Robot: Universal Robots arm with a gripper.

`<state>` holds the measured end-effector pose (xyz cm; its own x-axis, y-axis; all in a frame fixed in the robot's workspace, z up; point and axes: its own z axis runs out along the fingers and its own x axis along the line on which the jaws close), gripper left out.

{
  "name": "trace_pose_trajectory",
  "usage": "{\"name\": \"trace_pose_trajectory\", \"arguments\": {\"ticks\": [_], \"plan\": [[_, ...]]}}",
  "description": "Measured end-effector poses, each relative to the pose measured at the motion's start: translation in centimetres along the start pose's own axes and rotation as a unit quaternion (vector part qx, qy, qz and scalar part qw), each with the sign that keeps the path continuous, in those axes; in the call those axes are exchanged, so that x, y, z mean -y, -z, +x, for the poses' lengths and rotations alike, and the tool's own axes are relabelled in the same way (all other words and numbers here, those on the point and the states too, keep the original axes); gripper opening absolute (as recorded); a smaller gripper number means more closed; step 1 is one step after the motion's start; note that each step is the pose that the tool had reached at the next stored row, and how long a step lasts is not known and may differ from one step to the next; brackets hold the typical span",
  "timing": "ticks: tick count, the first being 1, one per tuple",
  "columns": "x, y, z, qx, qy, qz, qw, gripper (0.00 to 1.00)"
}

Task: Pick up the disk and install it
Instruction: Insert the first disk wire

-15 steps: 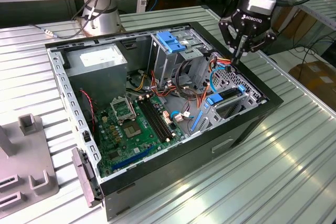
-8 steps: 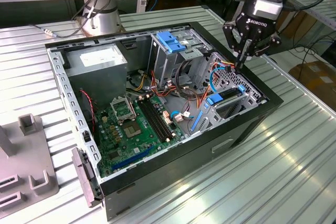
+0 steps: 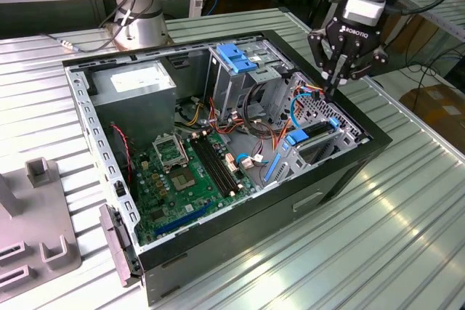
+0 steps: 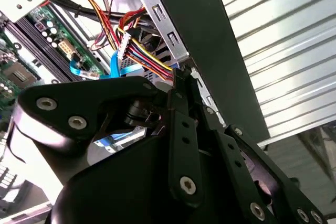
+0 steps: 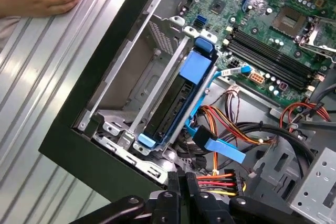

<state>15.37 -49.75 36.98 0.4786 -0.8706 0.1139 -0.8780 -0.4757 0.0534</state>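
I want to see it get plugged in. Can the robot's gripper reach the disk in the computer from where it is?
Probably yes. The gripper hangs just above the disk, which sits edge-up in its bay at the case's open corner. The top is uncovered. Loose cables lie beside the disk and might get in the way.

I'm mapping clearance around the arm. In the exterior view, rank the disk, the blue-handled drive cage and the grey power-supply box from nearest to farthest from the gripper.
From the gripper:
1. disk, seated in its bay just below.
2. drive cage, toward the exterior view's left.
3. power-supply box, at the case's far-left corner.
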Motion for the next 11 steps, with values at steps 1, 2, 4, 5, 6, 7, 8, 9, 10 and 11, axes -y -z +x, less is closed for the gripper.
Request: {"name": "trace_pose_trajectory", "arguments": {"ticks": [1, 2, 4, 5, 6, 7, 8, 9, 10, 11], "plan": [[0.0, -0.02, 0.0, 0.0002, -0.007, -0.0009, 0.99997, 0.16], [0.0, -0.04, 0.0, 0.0003, -0.014, -0.0018, 0.9999, 0.16], [0.01, -0.07, -0.01, 0.0003, -0.028, -0.0039, 0.99959, 0.16], [0.01, -0.1, -0.01, 0.0004, -0.036, -0.0049, 0.99935, 0.16], [0.01, -0.14, -0.01, 0.0004, -0.051, -0.007, 0.99869, 0.16], [0.01, -0.18, -0.02, 0.0005, -0.065, -0.0091, 0.99782, 0.16], [0.01, -0.22, -0.02, 0.0006, -0.076, -0.0106, 0.99704, 0.16], [0.01, -0.24, -0.03, 0.0004, -0.082, -0.0116, 0.99653, 0.16], [0.01, -0.27, -0.03, -0.0001, -0.09, -0.0129, 0.99585, 0.16], [0.02, -0.3, -0.03, -0.0004, -0.096, -0.014, 0.99524, 0.16]]}}
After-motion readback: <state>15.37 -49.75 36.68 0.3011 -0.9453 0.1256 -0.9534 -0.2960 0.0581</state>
